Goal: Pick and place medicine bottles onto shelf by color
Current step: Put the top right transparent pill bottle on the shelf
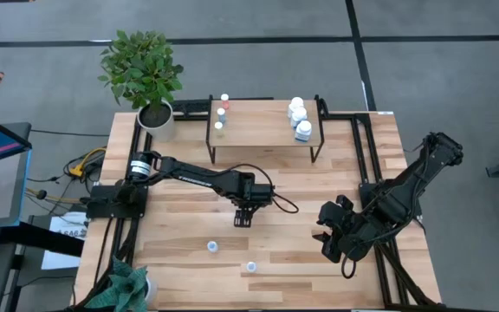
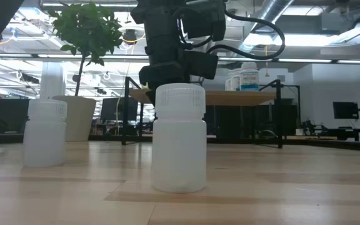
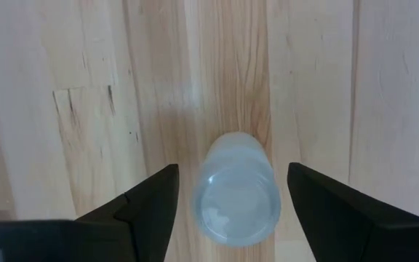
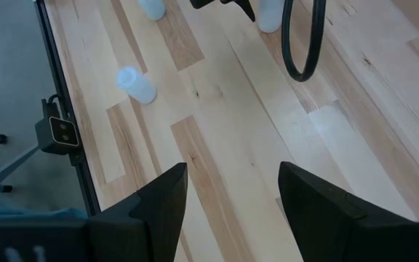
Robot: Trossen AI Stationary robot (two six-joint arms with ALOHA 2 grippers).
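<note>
A small whitish bottle (image 3: 237, 198) stands upright on the wooden table, seen from above in the left wrist view. My left gripper (image 3: 233, 170) is open above it at the table's middle (image 1: 243, 217), one finger on either side, apart from it. Two more whitish bottles stand nearer the front edge (image 1: 211, 247) (image 1: 251, 267); in the low view they are in the centre (image 2: 180, 137) and on the left (image 2: 44, 133). The shelf (image 1: 262, 143) at the far edge carries white-capped vials (image 1: 222, 111) on its left and white bottles (image 1: 300, 117) on its right. My right gripper (image 1: 329, 234) is open and empty at the right.
A potted plant (image 1: 145, 74) stands at the far left corner beside the shelf, and another plant (image 1: 124, 290) at the near left corner. A black cable (image 4: 300, 44) loops off my left arm. Bare tabletop (image 1: 301, 191) lies between the two grippers.
</note>
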